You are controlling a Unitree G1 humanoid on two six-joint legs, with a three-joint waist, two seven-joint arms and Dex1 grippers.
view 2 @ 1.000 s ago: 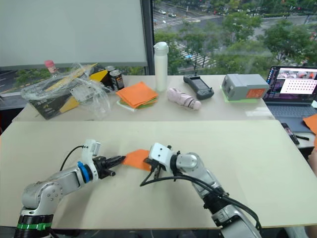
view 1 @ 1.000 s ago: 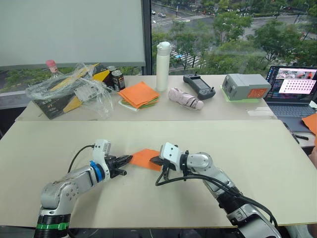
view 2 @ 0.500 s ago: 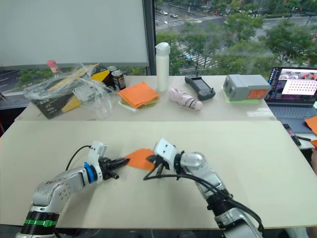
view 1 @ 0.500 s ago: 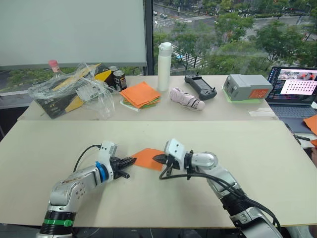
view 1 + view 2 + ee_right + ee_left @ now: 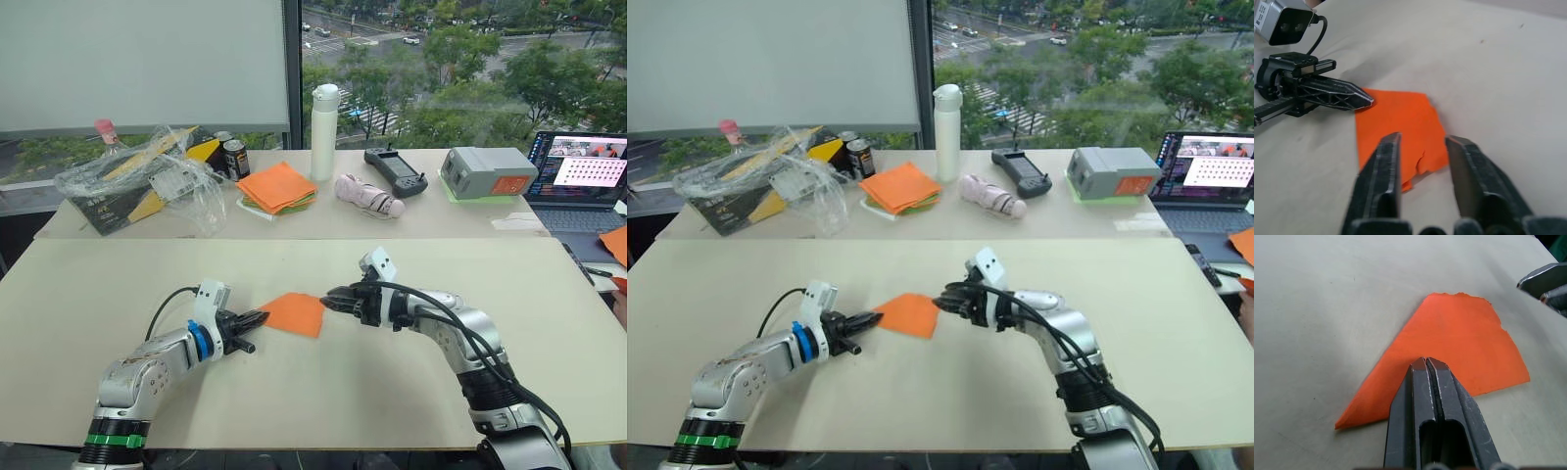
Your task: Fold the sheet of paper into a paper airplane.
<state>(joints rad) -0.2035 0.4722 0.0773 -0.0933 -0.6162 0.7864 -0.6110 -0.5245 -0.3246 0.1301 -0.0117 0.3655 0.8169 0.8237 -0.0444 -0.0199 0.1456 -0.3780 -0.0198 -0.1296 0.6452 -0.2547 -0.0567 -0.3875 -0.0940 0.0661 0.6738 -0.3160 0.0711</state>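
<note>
I find the sheet of paper (image 5: 294, 313) lying flat on the near surface (image 5: 470, 284), folded into a slanted four-sided shape, between my two arms. My left pincer (image 5: 257, 317) sits at the sheet's nine o'clock edge with its fingers pressed together; the left wrist view shows the joined tips over the orange edge, but I cannot tell whether the paper is actually pinched between them. My right pincer (image 5: 330, 296) is at the sheet's three o'clock side, just off its far right corner, fingers apart and holding nothing; in the right wrist view the fingers (image 5: 1382, 171) straddle the sheet's ragged corner with no clear gap on either side. On the far surface (image 5: 421, 223) at twelve o'clock I note a pile of orange and green sheets (image 5: 276, 187), a white bottle (image 5: 323, 117) just beside it, a pink folded umbrella (image 5: 367, 194), a black handheld controller (image 5: 395, 169), a grey box (image 5: 488, 170) and, at two o'clock, an open laptop (image 5: 581, 176). At ten o'clock a crumpled plastic bag (image 5: 147, 176) covers a yellow and black box, with a dark can (image 5: 235, 157) next to it.
</note>
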